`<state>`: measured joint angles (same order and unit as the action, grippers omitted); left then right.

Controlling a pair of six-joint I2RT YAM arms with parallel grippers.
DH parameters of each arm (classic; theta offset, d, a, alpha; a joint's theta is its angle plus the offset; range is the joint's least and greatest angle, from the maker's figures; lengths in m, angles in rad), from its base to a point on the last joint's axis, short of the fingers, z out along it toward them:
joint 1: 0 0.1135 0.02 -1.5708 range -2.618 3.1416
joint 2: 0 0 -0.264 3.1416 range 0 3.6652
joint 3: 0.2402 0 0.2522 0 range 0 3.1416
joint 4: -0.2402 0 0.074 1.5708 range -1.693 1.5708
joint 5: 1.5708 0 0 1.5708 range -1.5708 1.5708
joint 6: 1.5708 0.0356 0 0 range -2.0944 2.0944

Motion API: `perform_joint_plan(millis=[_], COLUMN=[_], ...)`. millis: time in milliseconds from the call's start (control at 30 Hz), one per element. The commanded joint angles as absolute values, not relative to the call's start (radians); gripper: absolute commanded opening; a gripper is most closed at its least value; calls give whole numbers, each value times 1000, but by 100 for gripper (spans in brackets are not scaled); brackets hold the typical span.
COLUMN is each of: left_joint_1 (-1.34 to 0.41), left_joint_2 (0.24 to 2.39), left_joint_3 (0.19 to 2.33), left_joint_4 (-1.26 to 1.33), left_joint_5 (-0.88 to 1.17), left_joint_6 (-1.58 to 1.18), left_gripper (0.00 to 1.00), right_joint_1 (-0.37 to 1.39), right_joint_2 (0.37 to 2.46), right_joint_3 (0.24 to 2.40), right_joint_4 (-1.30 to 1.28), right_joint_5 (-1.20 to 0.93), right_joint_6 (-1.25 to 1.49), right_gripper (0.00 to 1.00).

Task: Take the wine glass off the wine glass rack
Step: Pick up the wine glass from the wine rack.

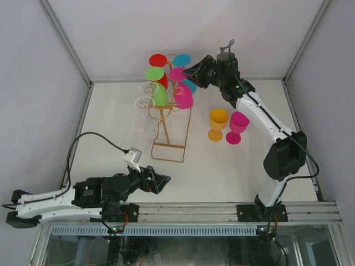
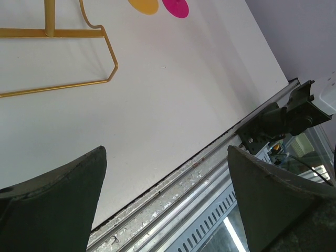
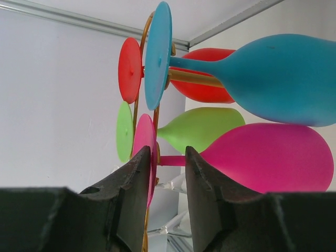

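I had the wine glass rack (image 1: 165, 130) standing upright toward the far middle of the surface (image 1: 111, 122), its wire loop base flat on the white top. The magenta wine glass (image 3: 268, 157) hung by its foot on the right-hand side of the rack, not yet off it. A blue glass (image 3: 278, 79) sat just beside it, with a red glass (image 3: 207, 89) and a green glass (image 3: 202, 126) behind. Two clear glasses (image 1: 145, 103) hung on the rack's left side.

My right end effector (image 3: 168, 163) was up at the rack, level with the magenta glass. On its wrist camera the two fingers (image 3: 134, 199) stood partly apart, and the thin magenta stem showed in the gap between them. The glass's foot was at the left finger and its bowl lay past the right one. The fingers were not clenched, and I could not tell whether either one touched the glass.

My left end effector (image 2: 167, 157) lay low near the front edge of the surface, well apart from the rack. It was released, with its fingers spread wide and nothing between them. Its camera caught a corner of the rack's base and the feet of two glasses.

A yellow glass (image 1: 218, 119) and a pink glass (image 1: 239, 123) stood upright side by side on the surface, to the right of the rack and under my right arm.
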<state>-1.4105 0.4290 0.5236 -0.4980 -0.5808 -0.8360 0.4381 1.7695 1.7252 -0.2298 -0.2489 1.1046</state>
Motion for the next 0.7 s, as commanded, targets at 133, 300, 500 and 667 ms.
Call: perform_joint_plan(millis=[133, 300, 500, 667], left_joint_1=[-1405, -1405, -1405, -1405], left_joint_2=[421, 421, 422, 422], left_joint_3=[529, 529, 531, 531], left_joint_4=[-487, -495, -494, -496], left_joint_5=[-603, -607, -607, -607], left_joint_6=[-831, -833, -833, -836], left_gripper=[100, 100, 100, 100], right_joint_1=[441, 443, 443, 444], right_joint_2=[1750, 1755, 1766, 1775], right_joint_3=[1773, 1791, 1812, 1841], right_joint_4=[-200, -215, -228, -259], right_joint_5=[-235, -217, -218, -207], right_joint_6=[1077, 1068, 1059, 1044], right_gripper=[31, 31, 29, 26])
